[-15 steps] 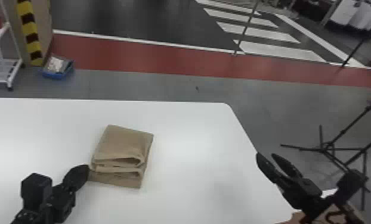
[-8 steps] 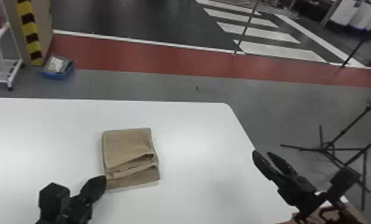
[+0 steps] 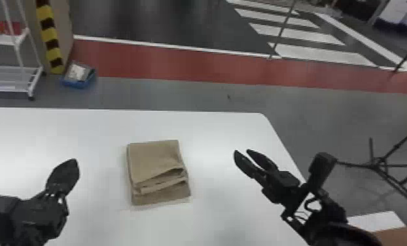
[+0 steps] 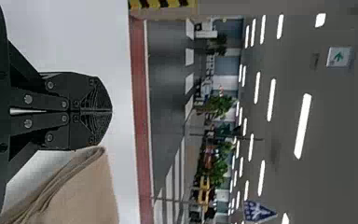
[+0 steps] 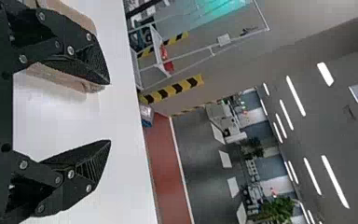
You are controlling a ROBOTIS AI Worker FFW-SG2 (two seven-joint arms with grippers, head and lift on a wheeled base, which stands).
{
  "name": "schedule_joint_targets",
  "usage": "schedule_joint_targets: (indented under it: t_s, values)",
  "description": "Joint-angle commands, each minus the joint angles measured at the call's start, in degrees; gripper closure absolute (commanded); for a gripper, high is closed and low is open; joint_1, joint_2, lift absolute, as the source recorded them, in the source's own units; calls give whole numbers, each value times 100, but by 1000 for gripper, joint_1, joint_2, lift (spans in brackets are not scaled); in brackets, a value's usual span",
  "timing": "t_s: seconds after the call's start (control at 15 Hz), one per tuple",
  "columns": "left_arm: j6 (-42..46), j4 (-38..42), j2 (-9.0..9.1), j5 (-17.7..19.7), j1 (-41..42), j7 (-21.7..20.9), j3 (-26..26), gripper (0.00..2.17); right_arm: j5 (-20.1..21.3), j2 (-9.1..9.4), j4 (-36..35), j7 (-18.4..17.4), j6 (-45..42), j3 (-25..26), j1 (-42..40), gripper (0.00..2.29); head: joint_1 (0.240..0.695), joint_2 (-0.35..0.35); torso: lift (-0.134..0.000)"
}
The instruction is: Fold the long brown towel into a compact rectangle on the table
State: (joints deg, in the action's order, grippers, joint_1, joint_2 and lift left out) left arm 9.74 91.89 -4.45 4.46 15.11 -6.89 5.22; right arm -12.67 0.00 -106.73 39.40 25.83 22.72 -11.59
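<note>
left tool (image 4: 110,111) pinched closed, empty; right tool (image 3: 241,151) spread wide; folded brown towel (image 3: 155,158) seen between them on counter (image 3: 225,209), neither tool clearly nearer.

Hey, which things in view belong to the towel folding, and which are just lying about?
For the job:
brown towel, folded
white table under it
left pincer, shut
right pincer, open

Just about:
blue tray on the floor
white rack
black stand
</note>
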Motion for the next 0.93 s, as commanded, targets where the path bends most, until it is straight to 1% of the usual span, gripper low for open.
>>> schedule_joint_targets:
  t_s: [0.0, 0.07, 0.13, 0.2, 0.27, 0.33, 0.47, 0.67, 0.87]
  values:
    - [67, 321, -3, 301, 194, -23, -593, 1163, 441, 5, 565, -90, -3, -980, 403, 1747, 695, -161, -57]
    - [67, 400, -3, 397, 273, -32, -777, 1163, 643, 5, 855, -213, -126, -1376, 562, 1889, 695, -101, -57]
    - [67, 453, -12, 468, 335, -75, -909, 1163, 731, 5, 1101, -345, -302, -1683, 676, 1953, 695, -41, -57]
    - [67, 471, -12, 477, 379, -93, -979, 1163, 783, 5, 1365, -591, -531, -2000, 808, 1956, 695, 15, -57]
    - [84, 462, -12, 468, 396, -93, -1006, 1163, 863, 5, 1638, -802, -759, -2281, 966, 1956, 695, 95, -57]
    - [137, 418, -12, 468, 414, -102, -1006, 1163, 950, 5, 1875, -1057, -1005, -2501, 1098, 1956, 695, 127, -57]
    - [260, 348, -12, 468, 458, -128, -979, 1163, 1144, 5, 2191, -1426, -1286, -2800, 1291, 1956, 695, 164, -57]
    - [330, 233, 6, 406, 502, -190, -926, 1163, 1478, 5, 2464, -1532, -1269, -3037, 1458, 1956, 695, 196, -57]
    - [383, 207, 15, 397, 519, -181, -856, 1163, 1539, 5, 2631, -1585, -1304, -2993, 1440, 1956, 695, 204, -57]
